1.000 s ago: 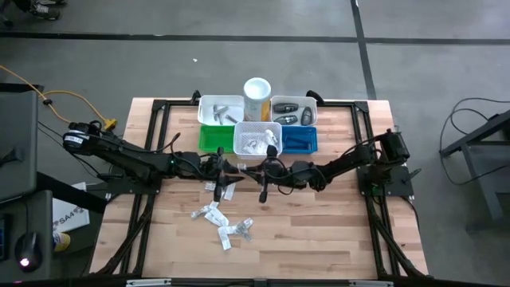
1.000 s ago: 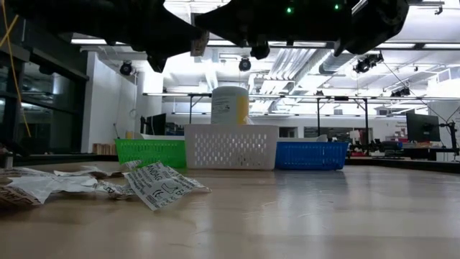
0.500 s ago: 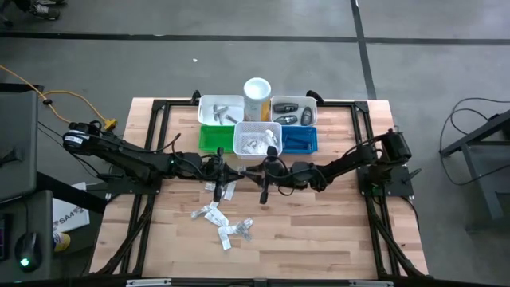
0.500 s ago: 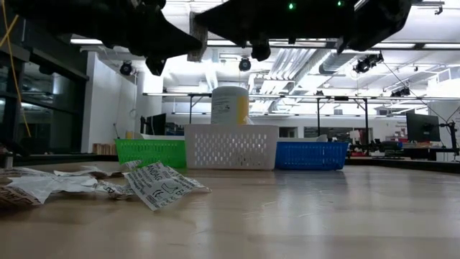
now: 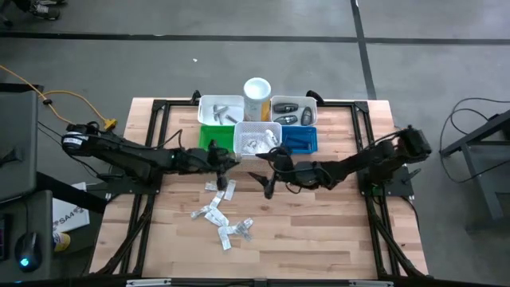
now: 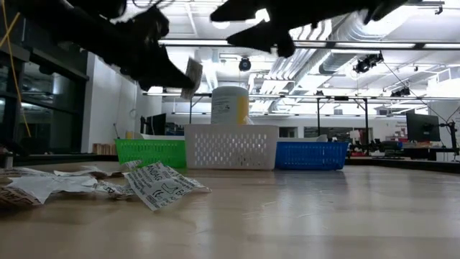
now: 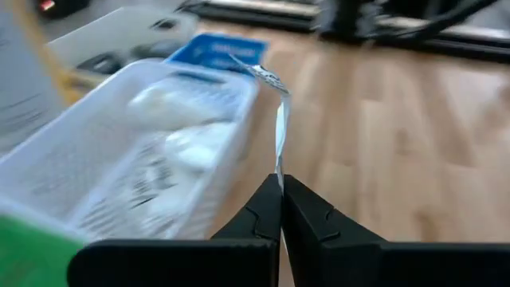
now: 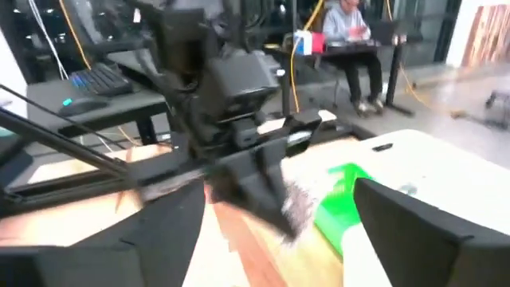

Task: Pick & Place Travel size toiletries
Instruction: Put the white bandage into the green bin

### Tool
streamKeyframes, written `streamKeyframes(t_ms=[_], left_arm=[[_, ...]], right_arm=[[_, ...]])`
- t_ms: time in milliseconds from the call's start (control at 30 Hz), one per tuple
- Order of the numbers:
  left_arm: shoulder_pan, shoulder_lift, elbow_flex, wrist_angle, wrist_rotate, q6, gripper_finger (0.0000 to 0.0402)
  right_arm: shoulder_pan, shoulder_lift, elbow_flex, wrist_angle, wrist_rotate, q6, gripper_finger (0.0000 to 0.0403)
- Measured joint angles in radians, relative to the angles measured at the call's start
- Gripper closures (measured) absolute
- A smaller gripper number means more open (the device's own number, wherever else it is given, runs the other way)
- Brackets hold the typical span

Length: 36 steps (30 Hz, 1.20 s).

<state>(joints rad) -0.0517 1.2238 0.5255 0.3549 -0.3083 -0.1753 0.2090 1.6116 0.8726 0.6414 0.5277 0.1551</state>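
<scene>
White packets [image 5: 221, 220] lay loose on the table [image 5: 335, 231] while we kept our left gripper [image 7: 280, 185] clamped on one packet [image 7: 278, 119] near the white bin [image 5: 256, 139]; right gripper [image 5: 266, 182] spread apart, empty.

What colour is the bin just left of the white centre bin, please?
Bright green, clearest in the high view; the low view shows it too.

Both arms reach toward the table's middle, the left gripper [image 5: 226, 159] clamped tight, the right gripper [image 5: 263, 182] apparently spread wide.
</scene>
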Motion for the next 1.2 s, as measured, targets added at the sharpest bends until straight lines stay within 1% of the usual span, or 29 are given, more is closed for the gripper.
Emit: streamKeyframes(t_ms=[100,233,333,500,733,833,933,1033,1100,1200], left_arm=[[0.083,-0.004,0.000,-0.053,-0.002,-0.013,0.0401],[0.191,-0.033,0.011,-0.152,-0.004,-0.013,0.0401],[0.266,-0.059,0.030,-0.304,-0.003,-0.013,0.0401],[0.376,-0.065,0.087,-0.509,0.013,-0.007,0.0401],[0.530,-0.027,0.170,-0.739,0.138,0.158,0.0402],[0.567,0.015,0.215,-0.826,0.172,0.234,0.0402],[0.577,0.071,0.250,-0.903,0.177,0.295,0.0402],[0.574,0.116,0.274,-0.921,0.191,0.367,0.0402],[0.568,0.141,0.293,-0.923,0.190,0.388,0.0399],[0.568,0.155,0.319,-0.928,0.189,0.407,0.0380]], right_arm=[[0.019,-0.071,0.000,-0.147,0.043,0.081,0.0064],[0.037,-0.110,0.000,-0.309,0.122,0.164,0.0058],[0.041,-0.109,0.000,-0.403,0.153,0.211,0.0057],[0.032,-0.109,0.000,-0.484,0.148,0.268,0.0057],[0.032,-0.109,0.000,-0.506,0.150,0.262,0.0057],[0.032,-0.109,0.000,-0.513,0.150,0.261,0.0057],[0.032,-0.109,0.000,-0.523,0.150,0.260,0.0057],[0.032,-0.109,0.000,-0.538,0.146,0.260,0.0057],[0.032,-0.109,0.000,-0.562,0.145,0.263,0.0057],[0.034,-0.109,0.000,-0.608,0.143,0.279,0.0057]])
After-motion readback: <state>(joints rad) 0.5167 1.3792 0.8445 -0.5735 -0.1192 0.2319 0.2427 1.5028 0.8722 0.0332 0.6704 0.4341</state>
